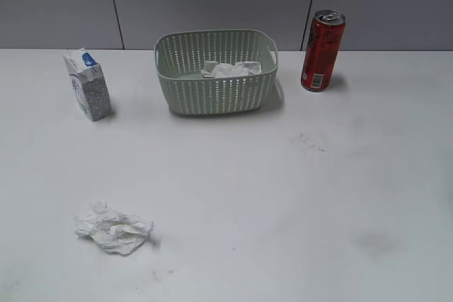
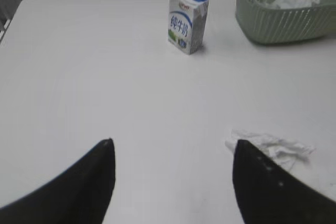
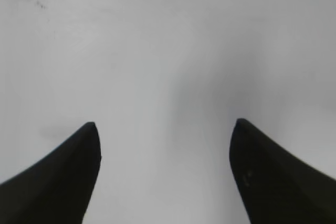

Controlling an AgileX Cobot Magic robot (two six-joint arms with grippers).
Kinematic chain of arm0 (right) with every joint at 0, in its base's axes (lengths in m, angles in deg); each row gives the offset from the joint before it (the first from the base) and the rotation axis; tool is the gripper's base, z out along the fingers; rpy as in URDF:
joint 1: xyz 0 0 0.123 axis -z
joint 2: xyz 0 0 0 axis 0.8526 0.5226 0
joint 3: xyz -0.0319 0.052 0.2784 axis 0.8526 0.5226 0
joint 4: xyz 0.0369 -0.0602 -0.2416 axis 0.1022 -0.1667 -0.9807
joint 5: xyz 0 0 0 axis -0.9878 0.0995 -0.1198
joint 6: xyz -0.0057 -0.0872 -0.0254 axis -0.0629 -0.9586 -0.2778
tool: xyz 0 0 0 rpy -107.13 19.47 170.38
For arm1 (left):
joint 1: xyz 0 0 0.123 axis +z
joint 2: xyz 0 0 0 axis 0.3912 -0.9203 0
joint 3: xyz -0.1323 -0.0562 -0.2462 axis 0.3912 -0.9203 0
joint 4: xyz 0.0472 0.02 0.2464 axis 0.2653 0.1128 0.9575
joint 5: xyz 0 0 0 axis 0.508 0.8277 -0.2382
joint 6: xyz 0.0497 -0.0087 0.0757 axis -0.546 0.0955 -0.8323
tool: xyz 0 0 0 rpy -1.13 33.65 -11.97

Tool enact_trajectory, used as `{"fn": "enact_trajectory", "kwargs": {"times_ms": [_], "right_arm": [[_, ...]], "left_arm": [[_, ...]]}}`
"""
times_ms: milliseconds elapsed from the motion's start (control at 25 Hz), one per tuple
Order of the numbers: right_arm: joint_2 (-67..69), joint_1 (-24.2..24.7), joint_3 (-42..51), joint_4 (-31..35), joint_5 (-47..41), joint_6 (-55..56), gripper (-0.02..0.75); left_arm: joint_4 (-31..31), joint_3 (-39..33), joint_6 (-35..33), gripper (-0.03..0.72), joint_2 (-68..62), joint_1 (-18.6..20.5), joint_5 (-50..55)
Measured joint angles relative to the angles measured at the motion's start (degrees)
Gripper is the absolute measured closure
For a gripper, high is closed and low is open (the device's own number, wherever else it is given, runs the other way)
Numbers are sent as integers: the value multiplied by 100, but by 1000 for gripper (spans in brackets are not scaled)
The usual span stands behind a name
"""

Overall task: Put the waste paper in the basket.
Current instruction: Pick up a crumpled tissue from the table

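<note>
One crumpled white waste paper wad lies on the white table at the front left; it also shows in the left wrist view, just beyond my right finger. The pale green basket stands at the back middle with white paper inside; it also shows in the left wrist view. My left gripper is open and empty over bare table, left of the wad. My right gripper is open and empty over bare table. Neither gripper shows in the exterior view.
An upright grey-speckled carton with a blue top stands left of the basket, also in the left wrist view. A red drink can stands right of the basket. Dark smudges mark the table.
</note>
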Motion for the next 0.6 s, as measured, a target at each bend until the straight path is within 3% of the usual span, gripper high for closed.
{"fn": "enact_trajectory", "kwargs": {"times_ms": [280, 600], "right_arm": [[-2071, 0, 2017, 79, 669, -23, 162], [-4437, 0, 3303, 313, 730, -1, 164]], "left_arm": [[-1, 67, -98, 158, -783, -754, -596], [282, 264, -200, 158, -2192, -1942, -988]]}}
